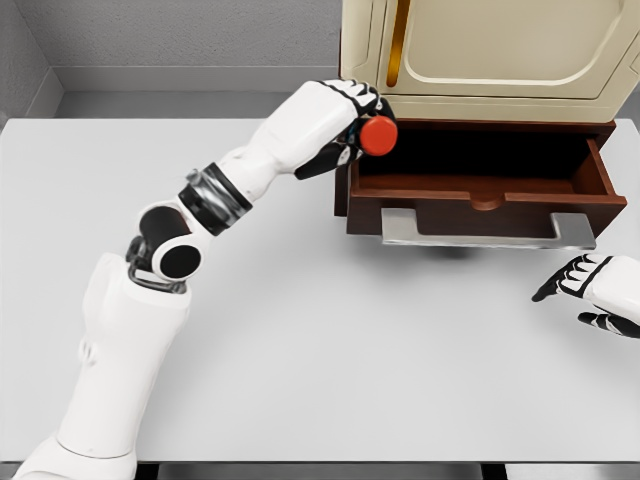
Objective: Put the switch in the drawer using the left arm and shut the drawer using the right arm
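Pale grey worktop (330, 380) against a grey wall. Brown drawer (480, 190), pulled open beneath a cream cabinet (500, 50). Switch (377, 135), red button end facing right toward the drawer, clamped in the left hand (345, 120) above the drawer's left corner. Right hand (590, 290): fingers relaxed, empty, resting at the right edge.

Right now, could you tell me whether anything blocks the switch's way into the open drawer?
Nothing visible does. The left hand holds the switch at the drawer's left corner, and the drawer's cavity is open.
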`<state>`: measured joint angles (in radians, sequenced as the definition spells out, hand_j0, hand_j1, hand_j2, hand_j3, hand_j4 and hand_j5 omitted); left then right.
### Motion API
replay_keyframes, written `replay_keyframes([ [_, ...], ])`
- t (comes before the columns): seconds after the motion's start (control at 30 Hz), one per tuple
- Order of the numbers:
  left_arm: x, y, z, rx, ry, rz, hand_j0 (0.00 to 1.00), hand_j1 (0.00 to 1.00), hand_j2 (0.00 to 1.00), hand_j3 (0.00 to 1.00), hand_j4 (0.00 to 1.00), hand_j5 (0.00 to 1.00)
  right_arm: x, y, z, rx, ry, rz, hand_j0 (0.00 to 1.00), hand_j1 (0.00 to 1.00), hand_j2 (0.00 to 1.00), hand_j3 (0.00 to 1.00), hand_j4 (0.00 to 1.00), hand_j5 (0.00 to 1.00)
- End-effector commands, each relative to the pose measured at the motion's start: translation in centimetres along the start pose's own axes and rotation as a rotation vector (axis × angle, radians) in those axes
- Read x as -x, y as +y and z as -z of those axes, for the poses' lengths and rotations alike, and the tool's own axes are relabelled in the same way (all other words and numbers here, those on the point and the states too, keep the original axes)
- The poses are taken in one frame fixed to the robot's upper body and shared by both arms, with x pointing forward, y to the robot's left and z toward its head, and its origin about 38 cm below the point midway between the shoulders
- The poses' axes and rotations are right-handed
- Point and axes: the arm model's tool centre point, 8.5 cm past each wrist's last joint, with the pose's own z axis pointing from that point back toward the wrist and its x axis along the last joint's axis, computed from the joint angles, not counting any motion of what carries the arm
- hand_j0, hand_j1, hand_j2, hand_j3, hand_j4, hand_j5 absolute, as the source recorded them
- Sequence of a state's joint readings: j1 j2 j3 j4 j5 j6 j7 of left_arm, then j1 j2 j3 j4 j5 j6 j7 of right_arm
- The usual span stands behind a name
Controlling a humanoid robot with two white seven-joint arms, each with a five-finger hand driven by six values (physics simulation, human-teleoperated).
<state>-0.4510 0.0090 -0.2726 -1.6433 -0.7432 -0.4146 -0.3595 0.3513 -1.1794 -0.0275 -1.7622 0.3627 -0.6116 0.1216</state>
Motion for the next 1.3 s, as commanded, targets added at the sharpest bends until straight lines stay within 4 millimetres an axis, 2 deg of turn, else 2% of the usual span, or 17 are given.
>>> replay_keyframes([
  [0.0,-0.2,-0.3,0.3,0.012,0.007,0.018,0.37,0.37,0.37,0.37,0.37,0.37,0.0,-0.1,0.0,0.003,0.0,0.004,0.71,0.71,0.71,0.71,0.71,0.71],
  [0.3,-1.1,-1.2,1.8,0.072,0.0,0.096,0.37,0.37,0.37,0.37,0.37,0.37,0.0,-0.1,0.0,0.005,-0.002,0.005,0.71,0.71,0.71,0.71,0.71,0.71],
  [0.47,-1.4,-1.6,2.0,0.1,0.004,0.154,0.37,0.37,0.37,0.37,0.37,0.37,0.0,-0.1,0.0,0.004,-0.002,0.004,0.71,0.71,0.71,0.71,0.71,0.71],
  [0.5,-1.9,-1.9,2.2,0.111,-0.011,0.162,0.37,0.37,0.37,0.37,0.37,0.37,0.0,-0.1,0.0,0.005,-0.002,0.005,0.71,0.71,0.71,0.71,0.71,0.71],
  [0.7,-2.4,-1.6,3.0,0.115,-0.031,0.18,0.37,0.37,0.37,0.37,0.37,0.37,0.1,-0.1,0.0,0.004,0.002,0.004,0.71,0.71,0.71,0.71,0.71,0.71],
  [0.97,-2.1,-1.5,3.3,0.131,-0.021,0.224,0.38,0.38,0.38,0.38,0.38,0.38,0.0,-0.1,0.0,0.004,0.001,0.003,0.72,0.72,0.72,0.72,0.72,0.72],
  [1.0,-2.1,-1.5,3.3,0.13,-0.021,0.225,0.39,0.39,0.39,0.39,0.39,0.39,0.0,-0.1,0.0,0.005,0.001,0.004,0.72,0.72,0.72,0.72,0.72,0.72],
  [1.03,-2.0,-1.6,3.3,0.133,-0.019,0.225,0.49,0.49,0.49,0.49,0.49,0.49,0.0,-0.1,0.0,0.004,0.001,0.003,0.72,0.72,0.72,0.72,0.72,0.72],
  [1.1,-2.0,-1.5,3.3,0.13,-0.019,0.224,0.74,0.74,0.74,0.74,0.74,0.74,0.0,-0.1,0.0,0.004,0.001,0.003,0.72,0.72,0.72,0.72,0.72,0.72],
  [1.27,-2.5,-1.8,3.5,0.137,-0.031,0.227,0.74,0.74,0.74,0.74,0.74,0.74,0.0,-0.1,0.0,0.004,0.001,0.003,0.72,0.72,0.72,0.72,0.72,0.72],
])
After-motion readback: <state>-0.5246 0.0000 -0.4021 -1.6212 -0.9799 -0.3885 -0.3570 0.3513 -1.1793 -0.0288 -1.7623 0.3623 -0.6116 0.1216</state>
